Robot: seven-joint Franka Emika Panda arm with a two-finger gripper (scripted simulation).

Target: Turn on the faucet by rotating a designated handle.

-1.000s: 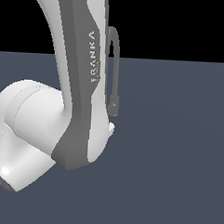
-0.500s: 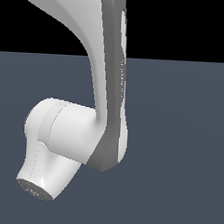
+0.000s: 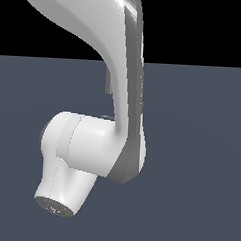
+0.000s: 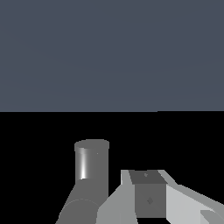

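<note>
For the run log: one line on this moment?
arm blocks faucet in exterior view | grey cylinder beside claw in wrist view | claw state unclear | handle unseen

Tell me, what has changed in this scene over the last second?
The white arm has swung toward the exterior view's right, and its rounded end has turned downward. It now hides nearly all of the faucet, whose arched spout showed clearly a second ago; only a grey sliver peeks out beside the arm. No grasp or release is visible. The dark floor looks unchanged.
</note>
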